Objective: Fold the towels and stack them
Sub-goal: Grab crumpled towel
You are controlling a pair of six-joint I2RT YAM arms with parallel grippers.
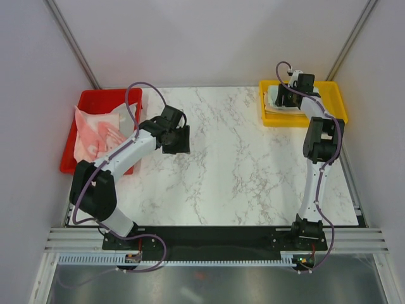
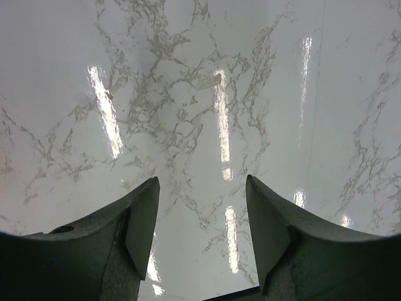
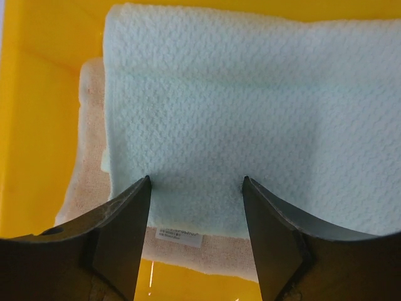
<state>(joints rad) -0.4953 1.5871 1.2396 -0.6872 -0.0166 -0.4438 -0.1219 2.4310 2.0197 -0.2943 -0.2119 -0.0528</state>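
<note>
Left gripper (image 2: 200, 182): jaws spread, released, over white marble-pattern table (image 2: 200, 81), 9 o'clock side. Crumpled pink-and-white cloth towel (image 1: 95, 133) lies in red plastic tray (image 1: 101, 98), 10 o'clock. Right gripper (image 3: 196, 180): jaws apart, released, just above folded mint-green waffle-weave towel (image 3: 250, 113). Mint towel rests atop folded peach towel (image 3: 91, 125), both in yellow plastic tray (image 3: 37, 94), 1 o'clock corner.

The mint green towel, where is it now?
The mint green towel lies in the yellow tray at the far right corner of the top view, on a cream towel, below the open right gripper.
</note>
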